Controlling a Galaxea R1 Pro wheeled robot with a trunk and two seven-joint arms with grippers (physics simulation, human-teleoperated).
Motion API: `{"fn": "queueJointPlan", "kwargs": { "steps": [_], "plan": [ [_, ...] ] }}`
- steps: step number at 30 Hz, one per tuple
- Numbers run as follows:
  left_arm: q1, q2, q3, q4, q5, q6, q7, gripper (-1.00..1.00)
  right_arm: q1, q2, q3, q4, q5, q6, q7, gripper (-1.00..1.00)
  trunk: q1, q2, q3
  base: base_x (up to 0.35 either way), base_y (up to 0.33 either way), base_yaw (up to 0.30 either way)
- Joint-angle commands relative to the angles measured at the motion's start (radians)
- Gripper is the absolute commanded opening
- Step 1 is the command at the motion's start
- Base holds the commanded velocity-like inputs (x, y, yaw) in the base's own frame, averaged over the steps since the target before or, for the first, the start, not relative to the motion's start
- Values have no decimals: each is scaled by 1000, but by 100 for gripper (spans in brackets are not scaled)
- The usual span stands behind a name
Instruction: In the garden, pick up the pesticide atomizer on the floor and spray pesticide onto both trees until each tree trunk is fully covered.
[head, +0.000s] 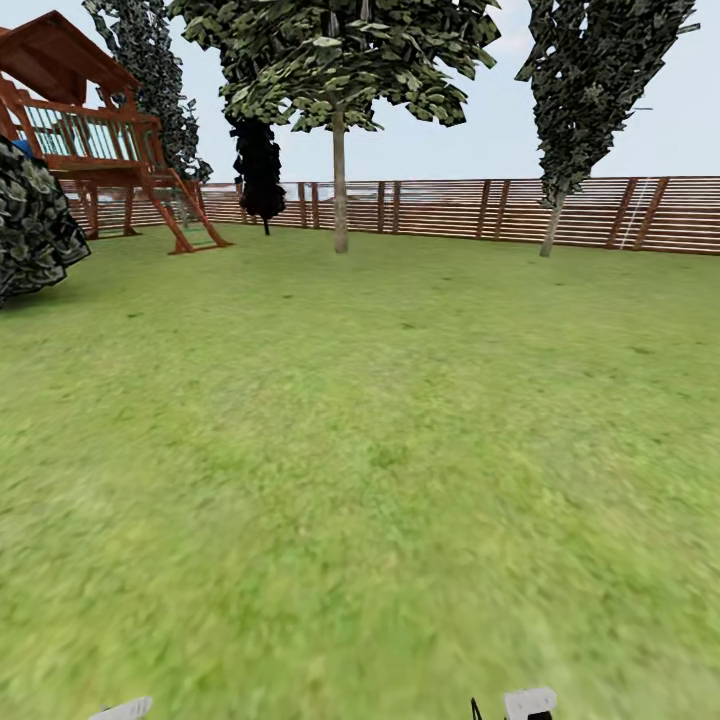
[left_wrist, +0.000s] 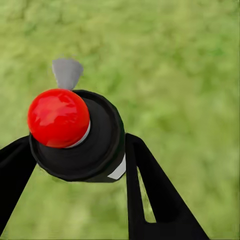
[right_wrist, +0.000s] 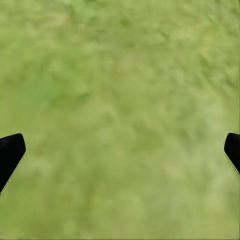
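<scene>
Open lawn (head: 380, 450) lies ahead of me, nothing on it up to the two trees (head: 340, 200) (head: 552, 225) by the slat fence (head: 450, 208). A wooden playset (head: 100, 150) and dark bush (head: 30, 225) crowd the far left side.

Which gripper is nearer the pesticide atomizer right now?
Left. The left gripper is closed around the pesticide atomizer, a finger on each side of the dark bottle. The right gripper hangs open above bare grass, with no bottle between its fingers.
</scene>
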Motion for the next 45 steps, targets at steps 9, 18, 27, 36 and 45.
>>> {"fn": "queueJointPlan", "kwargs": {
  "steps": [9, 18, 27, 36, 45],
  "plan": [
    [0, 0, -5, 1, 5, -3, 0, -100, -1, 0, 6, 1, 9, 0, -10, 100, 0, 0, -1, 339, 0, 0],
    [-1, 0, -5, 1, 5, -3, 0, -100, -1, 0, 6, 1, 9, 0, -10, 100, 0, 0, -1, 339, 0, 0],
    [0, 0, -5, 1, 6, -3, 0, -100, -1, 0, 6, 1, 9, 0, -10, 100, 0, 0, -1, 339, 0, 0],
    [0, 0, -5, 1, 6, -4, 0, -100, -1, 0, 6, 1, 9, 0, -10, 100, 0, 0, -1, 339, 0, 0],
    [0, -1, -5, 1, 5, -4, 0, -100, -1, 0, 6, 1, 9, 0, -10, 100, 0, 0, -1, 339, 0, 0]
  ]
}}
